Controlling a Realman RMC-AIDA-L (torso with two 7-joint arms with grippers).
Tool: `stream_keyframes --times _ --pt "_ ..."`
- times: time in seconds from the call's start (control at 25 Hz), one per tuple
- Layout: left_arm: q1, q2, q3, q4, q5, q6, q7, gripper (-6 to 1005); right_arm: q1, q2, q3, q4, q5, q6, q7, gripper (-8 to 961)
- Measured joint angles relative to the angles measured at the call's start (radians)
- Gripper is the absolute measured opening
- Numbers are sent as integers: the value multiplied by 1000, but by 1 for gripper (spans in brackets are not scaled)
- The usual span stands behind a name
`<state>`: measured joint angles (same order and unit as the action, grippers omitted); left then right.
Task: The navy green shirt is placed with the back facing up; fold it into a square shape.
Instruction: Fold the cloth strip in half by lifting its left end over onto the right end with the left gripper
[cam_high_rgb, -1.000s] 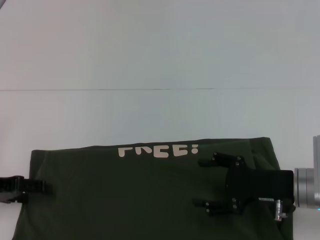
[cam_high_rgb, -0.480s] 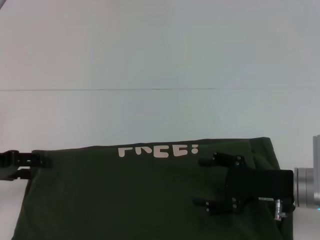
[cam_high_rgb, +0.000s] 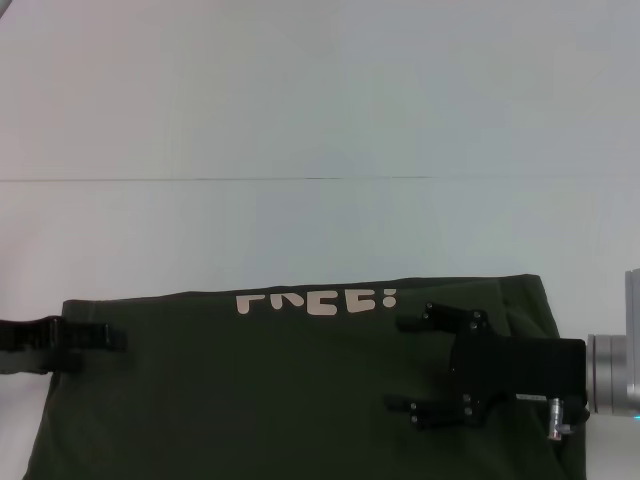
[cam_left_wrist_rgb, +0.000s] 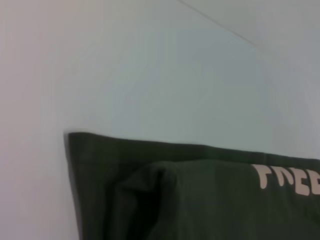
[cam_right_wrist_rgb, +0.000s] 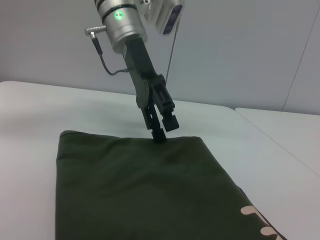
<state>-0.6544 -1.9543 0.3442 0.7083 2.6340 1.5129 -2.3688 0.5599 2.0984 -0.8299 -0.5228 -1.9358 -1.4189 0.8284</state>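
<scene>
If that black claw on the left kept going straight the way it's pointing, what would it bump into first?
Nothing solid, probably: the left gripper points across the navy green shirt toward the right gripper, far off. It would likely just slide over cloth; its height is unclear.

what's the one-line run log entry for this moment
stage: folding | navy green shirt: partly folded, cream lettering showing | left end effector: at shirt's left edge | right end effector: open over shirt's right side

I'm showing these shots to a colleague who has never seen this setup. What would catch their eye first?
The dark olive-green shirt fills the near part of the white table, with cream lettering along its far edge. The right pincer is spread open over the shirt's right side. The left pincer comes in at the shirt's left edge; in the right wrist view its tips touch the cloth.
</scene>
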Motion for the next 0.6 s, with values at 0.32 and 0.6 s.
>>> stream_keyframes --times 0.32,0.6 --pt "5 -9 27 -25 9 -64 -5 893 0 0 -6 5 0 14 0 919" --pt "10 -12 40 -27 10 -99 -13 894 1 0 -6 6 0 17 0 920"
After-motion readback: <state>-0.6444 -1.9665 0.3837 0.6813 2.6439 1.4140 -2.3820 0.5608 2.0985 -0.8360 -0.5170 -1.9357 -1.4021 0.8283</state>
